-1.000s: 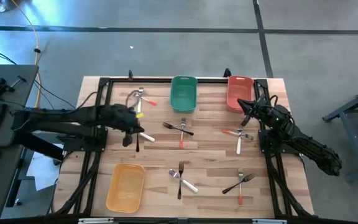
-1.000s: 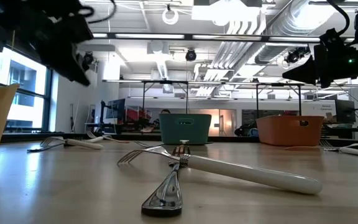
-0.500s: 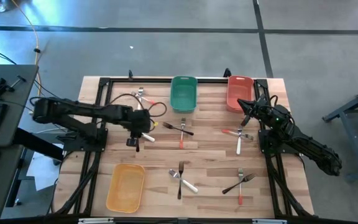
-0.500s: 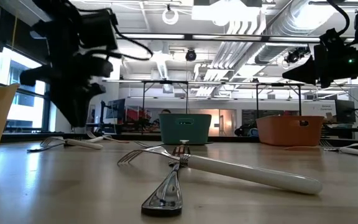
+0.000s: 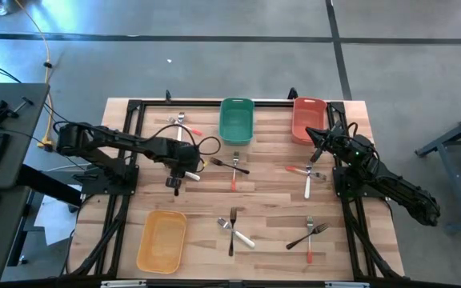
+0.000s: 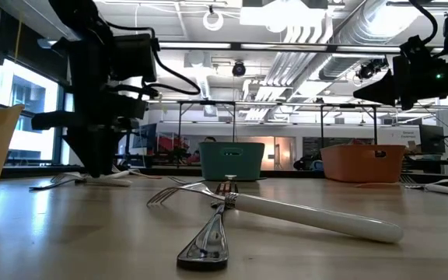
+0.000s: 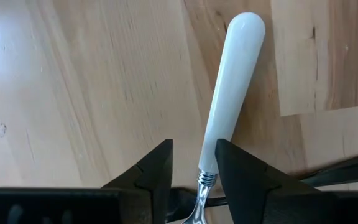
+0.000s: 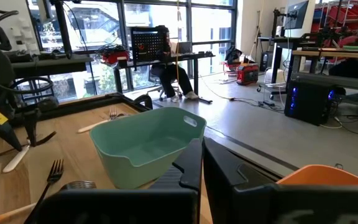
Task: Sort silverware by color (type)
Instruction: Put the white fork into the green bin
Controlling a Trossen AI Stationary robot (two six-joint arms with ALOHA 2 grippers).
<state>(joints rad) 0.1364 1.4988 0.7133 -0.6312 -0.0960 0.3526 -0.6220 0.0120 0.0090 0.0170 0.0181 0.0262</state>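
A white-handled fork [image 7: 232, 93] lies flat on the wooden table [image 5: 270, 200], left of centre. My left gripper [image 7: 194, 168] stands over it pointing down, open, with one finger on each side of the fork where the handle meets the metal neck. In the high view this gripper [image 5: 177, 172] hides most of the fork [image 5: 190, 177]. My right gripper [image 5: 317, 146] hangs shut and holding nothing above the table, beside the red bin [image 5: 308, 118]. Other forks lie in crossed pairs about the table. My left gripper straddles the fork at the handle's lower end [image 7: 209, 167], coming from above with its fingers across the fork. One finger [image 7: 235, 171] stands right against the handle; whether it touches I cannot tell. The fork rests flat on the table.
A green bin [image 5: 236, 120] and the red bin stand at the far edge, and a yellow bin [image 5: 162, 238] stands near left. Fork pairs lie at far left [image 5: 181, 124], centre [image 5: 232, 164], right [image 5: 306, 172], near centre [image 5: 234, 226] and near right [image 5: 310, 232].
My left gripper has come down from well above the table and a little toward the right edge. It now stands at table height over the white-handled fork. The forks and my right arm have kept still.
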